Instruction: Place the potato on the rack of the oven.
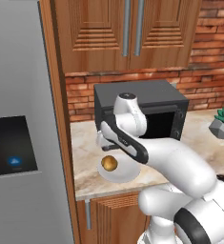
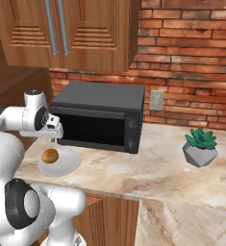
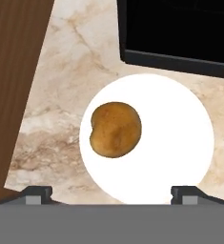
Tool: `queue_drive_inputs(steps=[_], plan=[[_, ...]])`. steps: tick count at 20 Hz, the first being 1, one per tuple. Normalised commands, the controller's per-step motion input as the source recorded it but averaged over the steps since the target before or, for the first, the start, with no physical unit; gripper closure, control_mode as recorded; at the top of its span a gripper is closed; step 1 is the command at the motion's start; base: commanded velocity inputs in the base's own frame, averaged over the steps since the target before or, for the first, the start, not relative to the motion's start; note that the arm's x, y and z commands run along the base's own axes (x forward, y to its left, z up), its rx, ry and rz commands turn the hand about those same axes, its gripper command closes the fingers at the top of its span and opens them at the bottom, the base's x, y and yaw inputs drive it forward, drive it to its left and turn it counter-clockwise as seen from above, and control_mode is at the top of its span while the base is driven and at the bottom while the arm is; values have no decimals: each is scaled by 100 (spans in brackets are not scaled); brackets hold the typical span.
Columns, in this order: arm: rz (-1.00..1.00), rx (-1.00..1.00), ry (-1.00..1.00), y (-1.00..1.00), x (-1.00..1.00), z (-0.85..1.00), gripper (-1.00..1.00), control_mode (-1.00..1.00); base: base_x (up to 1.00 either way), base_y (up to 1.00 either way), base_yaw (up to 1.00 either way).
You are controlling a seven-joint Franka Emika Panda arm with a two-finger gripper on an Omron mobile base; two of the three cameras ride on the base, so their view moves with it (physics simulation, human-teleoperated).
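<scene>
Spanning the left of the left base view, a grey refrigerator (image 1: 18,143) stands beside a wooden side panel (image 1: 56,109), with wooden wall cabinets (image 2: 66,29) above and a red brick wall (image 2: 186,62) behind. Below these, the marble tabletop (image 2: 153,168) carries a boxy black countertop appliance (image 2: 97,115) set near the wall, its dark glass front facing the robot. To the right, well apart from the appliance, sits a small green succulent in a grey faceted pot (image 2: 199,147). In front of the appliance's left end lies a round white plate (image 3: 180,138), close to the tabletop's front edge. On the plate, left of its centre, rests the potato (image 3: 116,129), golden-brown and oval, touched by nothing. The end effector (image 3: 111,193) hangs directly above plate and potato; in the hand view its two dark fingertips (image 3: 37,193) stand wide apart at either side, spread open and empty, clear of the potato.
</scene>
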Motion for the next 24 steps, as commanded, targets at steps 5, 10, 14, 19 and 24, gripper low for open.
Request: queue_drive_inputs(steps=[5, 10, 14, 19, 24], plan=[[-1, 0, 3, 4, 0, -45, -100, -100, 0, 0, 0], [-3, 0, 0, 0, 6, -47, -100, -100, 0, 0, 0], [-1, 0, 0, 16, 7, -43, -100, -100, 0, 0, 0], [-2, 0, 0, 20, 22, -40, -100, -100, 0, 0, 0], [-1, 0, 0, 0, 29, -32, -100, -100, 0, 0, 0]])
